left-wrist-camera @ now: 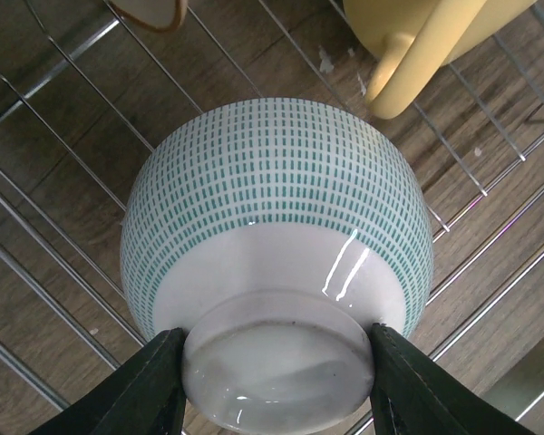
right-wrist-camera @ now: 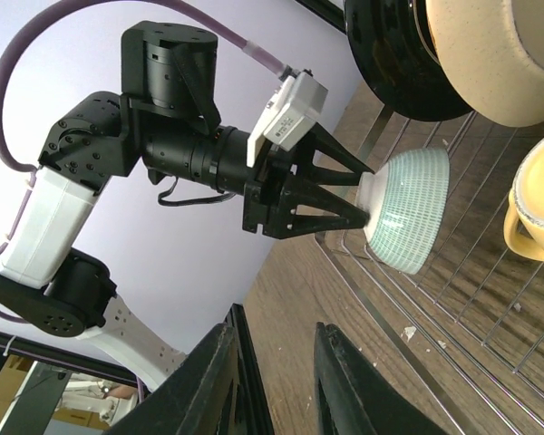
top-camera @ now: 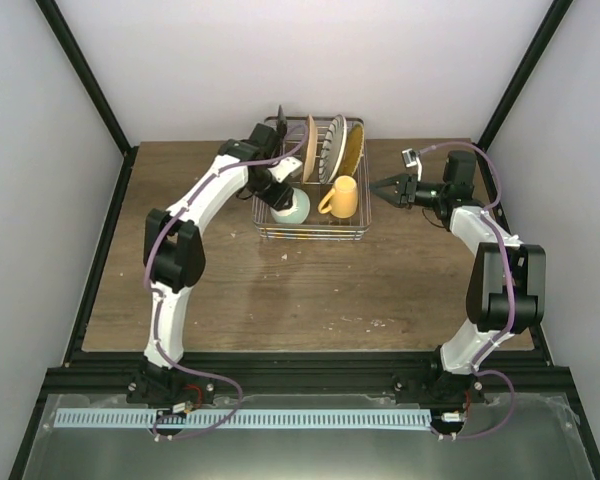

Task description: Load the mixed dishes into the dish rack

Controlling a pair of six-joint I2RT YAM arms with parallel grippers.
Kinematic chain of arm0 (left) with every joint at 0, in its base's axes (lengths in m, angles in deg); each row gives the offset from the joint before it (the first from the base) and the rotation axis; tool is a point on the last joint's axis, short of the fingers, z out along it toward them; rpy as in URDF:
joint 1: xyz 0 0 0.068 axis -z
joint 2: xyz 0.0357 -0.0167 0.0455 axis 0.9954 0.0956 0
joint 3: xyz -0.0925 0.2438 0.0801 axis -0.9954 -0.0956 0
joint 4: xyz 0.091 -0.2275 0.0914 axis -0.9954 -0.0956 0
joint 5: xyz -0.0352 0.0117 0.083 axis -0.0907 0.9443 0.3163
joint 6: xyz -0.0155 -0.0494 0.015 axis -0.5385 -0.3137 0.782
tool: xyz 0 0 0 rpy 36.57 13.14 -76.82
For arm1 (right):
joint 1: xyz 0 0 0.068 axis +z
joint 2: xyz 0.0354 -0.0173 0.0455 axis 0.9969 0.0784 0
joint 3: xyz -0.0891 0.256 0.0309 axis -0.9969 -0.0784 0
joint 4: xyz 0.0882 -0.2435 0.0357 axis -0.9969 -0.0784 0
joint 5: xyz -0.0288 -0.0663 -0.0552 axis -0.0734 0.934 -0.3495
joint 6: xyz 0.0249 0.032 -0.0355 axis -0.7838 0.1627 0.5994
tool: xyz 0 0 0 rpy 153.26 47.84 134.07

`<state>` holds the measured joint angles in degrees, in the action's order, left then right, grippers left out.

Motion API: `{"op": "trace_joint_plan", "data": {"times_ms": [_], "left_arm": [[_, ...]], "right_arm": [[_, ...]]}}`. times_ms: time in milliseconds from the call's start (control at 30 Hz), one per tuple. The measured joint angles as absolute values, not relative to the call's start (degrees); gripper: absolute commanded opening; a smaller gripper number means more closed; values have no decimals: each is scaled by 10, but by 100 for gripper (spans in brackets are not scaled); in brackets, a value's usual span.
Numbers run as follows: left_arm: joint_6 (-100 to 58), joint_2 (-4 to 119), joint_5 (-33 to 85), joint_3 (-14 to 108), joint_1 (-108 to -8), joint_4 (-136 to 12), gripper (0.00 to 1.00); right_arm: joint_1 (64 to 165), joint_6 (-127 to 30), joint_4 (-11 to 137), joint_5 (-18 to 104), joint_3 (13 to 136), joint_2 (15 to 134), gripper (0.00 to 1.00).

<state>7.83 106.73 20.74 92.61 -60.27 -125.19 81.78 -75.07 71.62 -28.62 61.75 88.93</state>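
My left gripper (left-wrist-camera: 278, 362) clamps the mint-green bowl (left-wrist-camera: 272, 208) by its foot ring; I judge it light, glazed-slippery and fragile. On my right gripper (right-wrist-camera: 276, 340) the jaws stand slightly apart, empty.

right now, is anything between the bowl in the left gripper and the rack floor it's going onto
Nothing visible. The left gripper holds the mint bowl by its foot over bare wire in the dish rack. The yellow mug sits apart to its side, the plates stand behind.

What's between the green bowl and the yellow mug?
Only bare wire floor of the dish rack separates green bowl from yellow mug; the left wrist view shows it.
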Motion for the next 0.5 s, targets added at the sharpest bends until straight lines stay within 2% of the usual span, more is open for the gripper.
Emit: {"op": "trace_joint_plan", "data": {"times_ms": [433,500], "left_arm": [[87,1093,256,945,-585,-1268,28],[89,1096,262,946,-585,-1268,32]], "right_arm": [[818,-749,707,-286,615,889,23],[818,-749,707,-286,615,889,23]]}}
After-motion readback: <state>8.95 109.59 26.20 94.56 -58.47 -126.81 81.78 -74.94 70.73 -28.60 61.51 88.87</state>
